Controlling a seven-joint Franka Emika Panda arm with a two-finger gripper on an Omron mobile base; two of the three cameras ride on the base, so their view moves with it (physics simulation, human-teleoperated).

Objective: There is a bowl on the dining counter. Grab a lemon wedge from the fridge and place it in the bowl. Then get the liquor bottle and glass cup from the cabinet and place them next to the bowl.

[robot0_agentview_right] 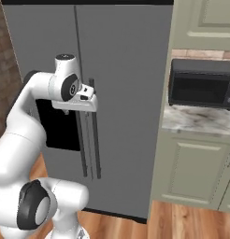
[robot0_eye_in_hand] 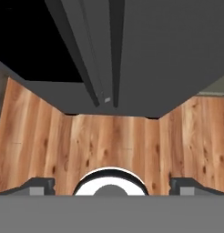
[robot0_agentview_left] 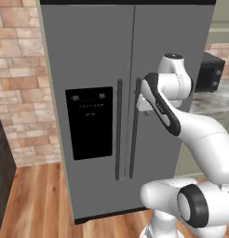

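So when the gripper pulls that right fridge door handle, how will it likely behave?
The handle is a long dark bar, probably rigid and smooth, so fingers might slip. The fridge door is tall and shut, likely heavy, swinging on its hinge rather than tipping.

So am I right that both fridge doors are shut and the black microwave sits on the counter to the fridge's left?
Not quite: the microwave sits on the counter to the right of the fridge, as the right base view shows. Both fridge doors are indeed shut.

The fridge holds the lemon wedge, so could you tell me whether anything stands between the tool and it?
Yes: both fridge doors are shut, so the wedge stays behind them. The open tool is up by the handles, grasping nothing.
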